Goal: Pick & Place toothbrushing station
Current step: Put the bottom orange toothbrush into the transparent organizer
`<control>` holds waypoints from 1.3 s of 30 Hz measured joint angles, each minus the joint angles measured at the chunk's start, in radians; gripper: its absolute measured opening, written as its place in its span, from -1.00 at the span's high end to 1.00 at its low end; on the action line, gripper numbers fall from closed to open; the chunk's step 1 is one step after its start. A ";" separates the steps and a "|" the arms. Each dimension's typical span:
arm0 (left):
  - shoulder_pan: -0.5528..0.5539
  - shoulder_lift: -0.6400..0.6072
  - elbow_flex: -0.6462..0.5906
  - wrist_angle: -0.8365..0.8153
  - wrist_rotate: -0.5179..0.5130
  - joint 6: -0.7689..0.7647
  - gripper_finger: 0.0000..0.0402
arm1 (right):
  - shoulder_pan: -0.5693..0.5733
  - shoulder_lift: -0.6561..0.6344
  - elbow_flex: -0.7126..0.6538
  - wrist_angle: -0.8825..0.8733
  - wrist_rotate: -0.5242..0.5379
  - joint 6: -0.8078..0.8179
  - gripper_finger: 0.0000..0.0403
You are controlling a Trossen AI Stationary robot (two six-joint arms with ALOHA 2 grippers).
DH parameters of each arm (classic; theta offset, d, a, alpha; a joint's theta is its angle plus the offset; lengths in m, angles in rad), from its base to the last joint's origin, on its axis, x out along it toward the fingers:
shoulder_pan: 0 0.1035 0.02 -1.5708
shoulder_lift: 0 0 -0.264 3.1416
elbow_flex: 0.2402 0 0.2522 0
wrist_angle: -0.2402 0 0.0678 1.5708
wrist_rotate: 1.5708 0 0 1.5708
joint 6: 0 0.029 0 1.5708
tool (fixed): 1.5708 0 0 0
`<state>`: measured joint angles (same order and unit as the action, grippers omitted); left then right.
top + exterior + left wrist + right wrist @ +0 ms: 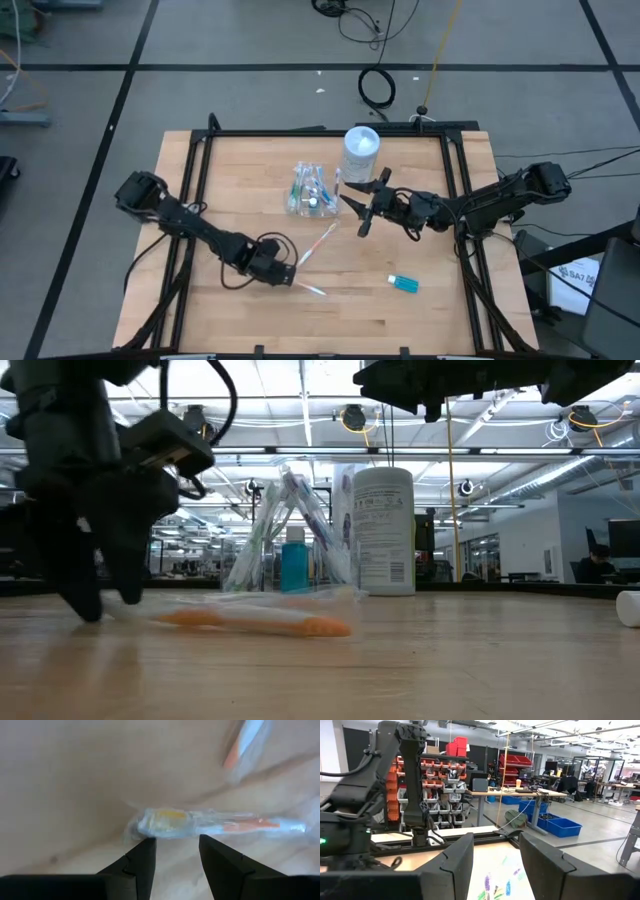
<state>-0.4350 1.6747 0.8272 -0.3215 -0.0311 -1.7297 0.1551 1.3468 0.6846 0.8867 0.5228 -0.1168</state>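
Clear-wrapped slim toothbrush btwn open L gripper

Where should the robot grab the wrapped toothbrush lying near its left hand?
Probably across the slim middle of the wrapped toothbrush, coming straight down from above. It lies flat on the table, crosswise in front of the open left gripper, so the fingers can straddle its narrow handle.

Table: wood
Centre: clear cup
12 o'clock: white canister
5 o'clock: blue tube
6 o'clock: wrapped toothbrushes
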 joint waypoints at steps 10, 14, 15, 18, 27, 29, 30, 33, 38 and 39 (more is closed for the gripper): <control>0.109 0.002 -0.001 0.008 -0.018 0.183 0.21 | 0.000 0.000 0.000 -0.001 0.000 0.000 0.25; 0.158 0.003 -0.002 0.017 -0.022 0.266 0.21 | 0.000 0.000 0.000 -0.001 0.000 0.000 0.25; 0.173 0.003 -0.002 0.020 -0.022 0.289 0.21 | 0.000 0.000 0.000 -0.001 0.000 0.000 0.25; 0.207 0.004 -0.003 0.033 -0.022 0.349 0.21 | 0.000 0.000 0.000 -0.001 0.000 0.000 0.25; 0.196 -0.004 -0.006 0.153 -0.067 0.354 0.21 | 0.000 0.000 0.000 -0.011 0.000 0.001 0.25; 0.190 0.000 -0.006 0.157 -0.077 0.323 0.21 | 0.000 0.000 0.000 -0.018 0.000 0.001 0.25; 0.187 0.004 -0.006 0.159 -0.083 0.314 0.21 | 0.000 0.000 0.000 -0.021 0.000 0.002 0.25; 0.184 0.006 -0.006 0.160 -0.087 0.309 0.21 | 0.000 0.000 0.000 -0.032 0.000 0.041 0.25; 0.185 0.005 -0.005 0.199 -0.127 0.307 0.21 | 0.000 0.000 0.000 -0.042 0.000 0.086 0.25; 0.185 0.009 -0.004 0.221 -0.128 0.307 0.21 | 0.000 0.000 0.000 -0.042 0.000 0.086 0.25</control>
<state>-0.2501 1.6835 0.8228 -0.1009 -0.1595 -1.4225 0.1549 1.3468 0.6846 0.8448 0.5226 -0.0305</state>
